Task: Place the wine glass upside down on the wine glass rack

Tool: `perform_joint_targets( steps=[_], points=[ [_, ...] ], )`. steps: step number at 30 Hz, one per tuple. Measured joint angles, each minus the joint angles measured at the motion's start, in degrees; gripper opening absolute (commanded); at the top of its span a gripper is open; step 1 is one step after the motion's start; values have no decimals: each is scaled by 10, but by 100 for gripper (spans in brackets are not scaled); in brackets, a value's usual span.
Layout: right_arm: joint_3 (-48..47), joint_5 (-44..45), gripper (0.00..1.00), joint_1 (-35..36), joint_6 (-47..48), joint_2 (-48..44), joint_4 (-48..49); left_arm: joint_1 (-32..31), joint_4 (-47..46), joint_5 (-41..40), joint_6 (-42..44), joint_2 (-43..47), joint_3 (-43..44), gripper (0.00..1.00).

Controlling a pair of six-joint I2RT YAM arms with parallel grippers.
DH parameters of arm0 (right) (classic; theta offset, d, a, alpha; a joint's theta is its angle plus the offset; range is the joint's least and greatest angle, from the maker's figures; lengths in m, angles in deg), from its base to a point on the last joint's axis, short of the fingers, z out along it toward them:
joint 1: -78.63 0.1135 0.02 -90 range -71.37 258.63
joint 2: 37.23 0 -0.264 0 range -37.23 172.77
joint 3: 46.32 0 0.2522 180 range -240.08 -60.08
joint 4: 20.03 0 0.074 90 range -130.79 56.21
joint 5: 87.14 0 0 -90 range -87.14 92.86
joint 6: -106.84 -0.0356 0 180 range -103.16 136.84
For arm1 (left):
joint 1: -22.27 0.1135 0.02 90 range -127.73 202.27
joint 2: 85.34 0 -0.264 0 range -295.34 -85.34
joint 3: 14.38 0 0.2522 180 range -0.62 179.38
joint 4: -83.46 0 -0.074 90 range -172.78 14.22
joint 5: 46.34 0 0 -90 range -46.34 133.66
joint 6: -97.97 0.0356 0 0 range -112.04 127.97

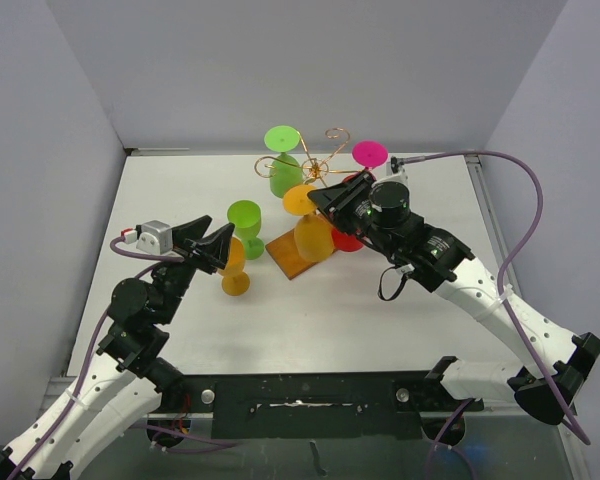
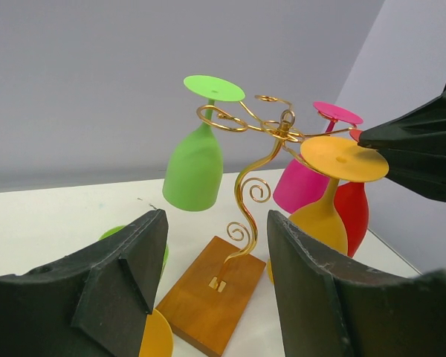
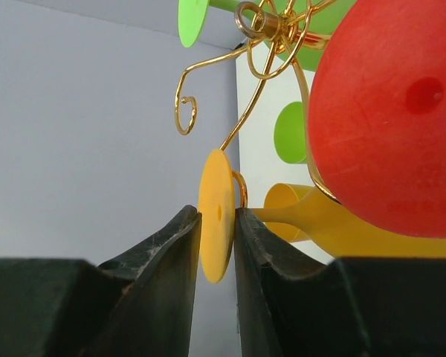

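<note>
right pincer (image 3: 217, 223) narrowly flanks the foot of the hung orange glass (image 3: 215, 178), grip unclear; left pincer (image 2: 215, 253) wide, empty. a skewed retreat could drag it off the rack (image 2: 245, 193).

Robot test cell in a lab. Plain matte grey walls (image 1: 300, 60) box in a white counter (image 1: 380, 310) on three sides. Two white-and-black robot arms, left arm (image 1: 130, 340) and right arm (image 1: 480, 290), are bolted to a black mounting plate (image 1: 300, 395) at the near edge. A purple cable (image 1: 450, 154) loops loose over the counter to the right arm's wrist. The only goods are staged props: bright single-colour glasses (image 1: 246, 225) in green, orange, pink and red, and a gold wire wine glass rack (image 1: 292, 258) on a wooden base.
</note>
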Motion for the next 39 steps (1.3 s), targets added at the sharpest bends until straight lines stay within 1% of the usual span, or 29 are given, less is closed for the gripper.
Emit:
perform_joint_targets(
  steps=[15, 19, 25, 29, 33, 36, 39],
  points=[
    [16, 0, 56, 0, -1, -3, -8, 0, 0, -1, 0, 0, -1, 54],
    [26, 0, 60, 0, 1, -20, -12, 0, 0, -1, -1, -4, -1, 54],
    [29, 0, 63, 0, 23, -66, -12, 0, 9, -6, -15, -23, 0, 55],
    [29, 1, 64, 0, 55, -100, -14, 0, 61, -39, -40, -59, 24, 59],
    [27, 2, 64, 0, 113, -118, -13, 8, 159, -97, -74, -118, 90, 61],
    [17, 2, 64, 0, 169, -116, -13, 33, 260, -122, -109, -169, 155, 61],
    [9, 0, 64, 0, 217, -113, -8, 72, 339, -120, -136, -199, 190, 61]
  ],
)
